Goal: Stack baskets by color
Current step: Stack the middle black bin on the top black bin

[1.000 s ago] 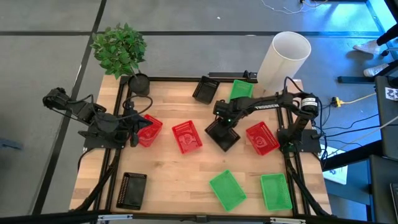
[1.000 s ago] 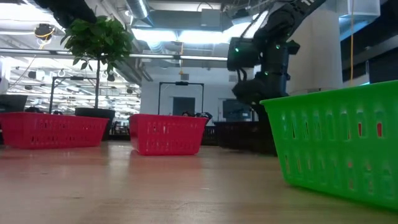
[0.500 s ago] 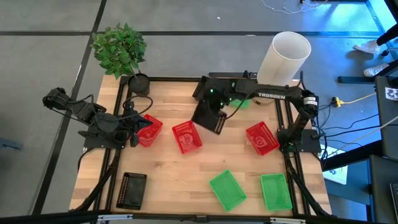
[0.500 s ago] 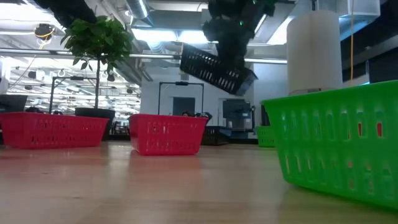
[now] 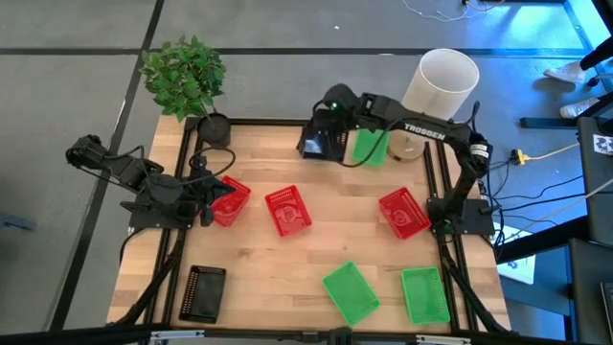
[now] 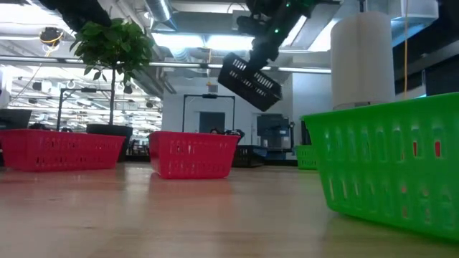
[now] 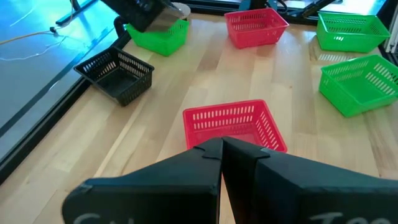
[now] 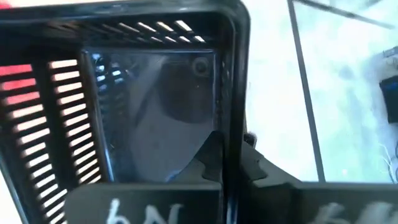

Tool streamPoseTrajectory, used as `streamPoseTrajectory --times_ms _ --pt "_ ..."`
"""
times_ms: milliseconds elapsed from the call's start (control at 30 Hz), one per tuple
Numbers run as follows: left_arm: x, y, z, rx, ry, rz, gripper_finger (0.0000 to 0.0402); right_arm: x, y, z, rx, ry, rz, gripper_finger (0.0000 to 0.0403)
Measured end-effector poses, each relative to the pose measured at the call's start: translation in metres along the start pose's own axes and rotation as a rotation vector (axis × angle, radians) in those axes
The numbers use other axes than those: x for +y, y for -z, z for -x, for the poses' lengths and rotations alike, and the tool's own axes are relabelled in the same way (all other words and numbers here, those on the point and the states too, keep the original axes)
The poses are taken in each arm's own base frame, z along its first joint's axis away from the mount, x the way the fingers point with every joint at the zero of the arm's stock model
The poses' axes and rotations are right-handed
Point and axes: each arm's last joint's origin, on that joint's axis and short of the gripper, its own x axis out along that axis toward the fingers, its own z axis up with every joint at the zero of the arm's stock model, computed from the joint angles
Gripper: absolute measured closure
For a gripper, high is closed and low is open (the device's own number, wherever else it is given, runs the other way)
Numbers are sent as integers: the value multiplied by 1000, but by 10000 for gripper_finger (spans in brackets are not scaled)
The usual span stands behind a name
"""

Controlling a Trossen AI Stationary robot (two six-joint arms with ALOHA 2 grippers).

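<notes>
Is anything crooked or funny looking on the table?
Yes. The right gripper holds a black basket tilted in the air above the far edge. Every other basket sits flat on the table.

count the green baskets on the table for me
3. The back green basket sits by the white cylinder. The middle-front green basket and the front-right green basket sit side by side. None seems hidden.

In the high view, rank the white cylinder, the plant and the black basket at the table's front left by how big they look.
1. plant, widest spread of leaves.
2. white cylinder, slightly smaller, though it stands tall and so nearer the camera; these two are close.
3. black basket, clearly smallest.
</notes>
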Motion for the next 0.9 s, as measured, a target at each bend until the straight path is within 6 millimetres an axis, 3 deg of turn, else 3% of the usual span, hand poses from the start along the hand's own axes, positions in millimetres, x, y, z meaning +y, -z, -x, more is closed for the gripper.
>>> streamPoseTrajectory --times_ms 333,500,700,900 --pt "0 0 0 0 0 8 401 -26 9 -53 -35 10 32 403" --pt "0 0 0 -1 0 11 401 -40 2 -49 -18 16 -261 403" --pt "1 0 0 -10 -25 33 401 -56 -1 -30 15 61 -803 403" --pt "2 0 0 -21 -65 -38 401 -61 11 -28 100 23 -1043 403"
